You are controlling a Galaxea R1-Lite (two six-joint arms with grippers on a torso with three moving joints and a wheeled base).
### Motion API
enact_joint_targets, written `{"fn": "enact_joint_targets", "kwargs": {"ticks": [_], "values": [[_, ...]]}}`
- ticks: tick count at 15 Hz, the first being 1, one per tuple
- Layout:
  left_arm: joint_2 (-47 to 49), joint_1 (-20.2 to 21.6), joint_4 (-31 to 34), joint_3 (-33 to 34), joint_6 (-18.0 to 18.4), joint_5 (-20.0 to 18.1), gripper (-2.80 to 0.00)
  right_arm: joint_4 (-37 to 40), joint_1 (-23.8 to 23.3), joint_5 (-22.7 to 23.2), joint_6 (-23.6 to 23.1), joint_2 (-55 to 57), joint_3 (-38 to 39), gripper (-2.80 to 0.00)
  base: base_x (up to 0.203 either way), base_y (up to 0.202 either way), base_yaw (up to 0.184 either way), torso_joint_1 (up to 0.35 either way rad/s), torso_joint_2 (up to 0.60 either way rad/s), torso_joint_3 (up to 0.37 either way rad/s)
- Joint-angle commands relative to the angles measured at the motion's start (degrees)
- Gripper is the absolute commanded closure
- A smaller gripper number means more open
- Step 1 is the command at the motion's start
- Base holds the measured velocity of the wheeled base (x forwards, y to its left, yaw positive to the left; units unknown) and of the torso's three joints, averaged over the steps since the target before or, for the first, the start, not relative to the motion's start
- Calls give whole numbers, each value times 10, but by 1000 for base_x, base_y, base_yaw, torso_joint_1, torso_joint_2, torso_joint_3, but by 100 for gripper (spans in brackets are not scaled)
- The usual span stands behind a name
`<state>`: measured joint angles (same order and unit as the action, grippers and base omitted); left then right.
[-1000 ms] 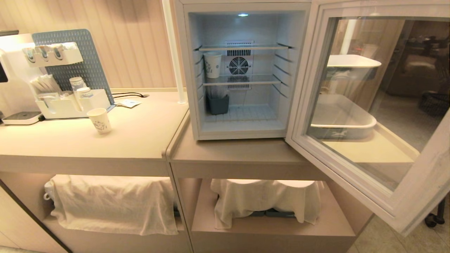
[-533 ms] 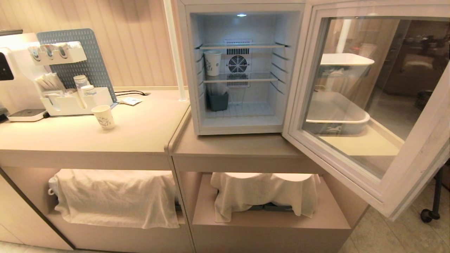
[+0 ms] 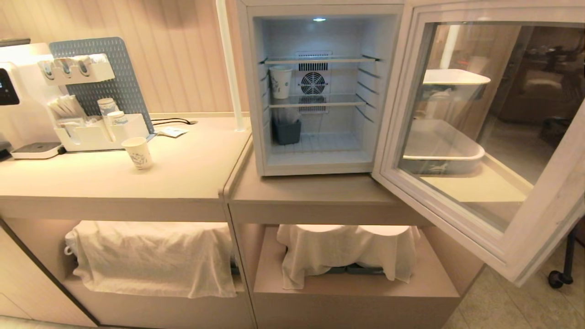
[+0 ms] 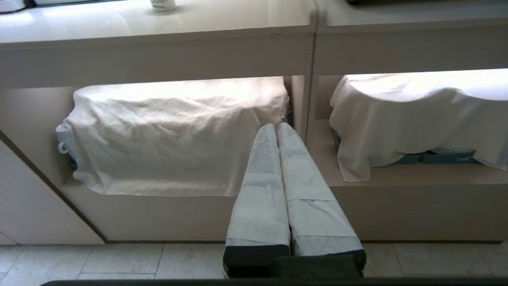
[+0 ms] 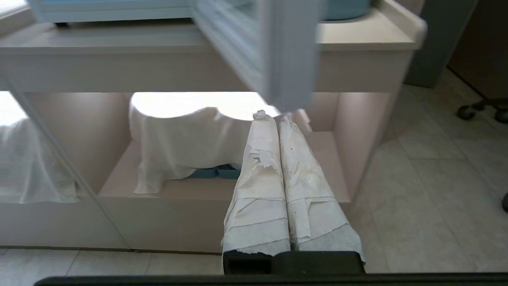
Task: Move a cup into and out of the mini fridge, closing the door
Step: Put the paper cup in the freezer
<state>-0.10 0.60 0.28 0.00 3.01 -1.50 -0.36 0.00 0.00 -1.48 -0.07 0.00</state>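
The white mini fridge [image 3: 320,167] stands on the right counter, lit inside. Its glass door [image 3: 484,137] hangs wide open to the right. One white paper cup [image 3: 136,153] with a blue print stands upright on the left counter; its base shows in the left wrist view [image 4: 162,4]. A similar white cup [image 3: 280,82] stands on the fridge's middle shelf, at the left. Neither arm shows in the head view. My left gripper [image 4: 276,127] is shut and empty, low before the cloth-covered lower shelf. My right gripper [image 5: 276,117] is shut and empty, just under the door's lower edge [image 5: 287,59].
A dark square tub [image 3: 286,131] sits on the fridge floor. A white organizer [image 3: 96,135] with a grey pegboard stands at the back left. White cloths [image 3: 151,256] [image 3: 343,251] cover the lower shelves. A white tray [image 3: 438,151] lies behind the door glass.
The whole head view has shifted slightly, so the camera moved. The cups, fridge and door stand as before.
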Motion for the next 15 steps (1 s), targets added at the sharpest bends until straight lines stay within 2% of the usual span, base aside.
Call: {"fn": "enact_joint_targets", "kwargs": {"ticks": [1, 7, 15], "values": [[1, 0, 0, 0, -4, 0, 0, -1, 0, 0, 0, 1, 0, 0, 0, 190, 0, 3, 11, 2], [1, 0, -5, 0, -34, 12, 0, 1, 0, 3, -7, 1, 0, 0, 0, 195, -1, 0, 1, 1], [1, 0, -5, 0, -33, 12, 0, -1, 0, 1, -4, 1, 0, 0, 0, 193, 0, 3, 3, 0]]}}
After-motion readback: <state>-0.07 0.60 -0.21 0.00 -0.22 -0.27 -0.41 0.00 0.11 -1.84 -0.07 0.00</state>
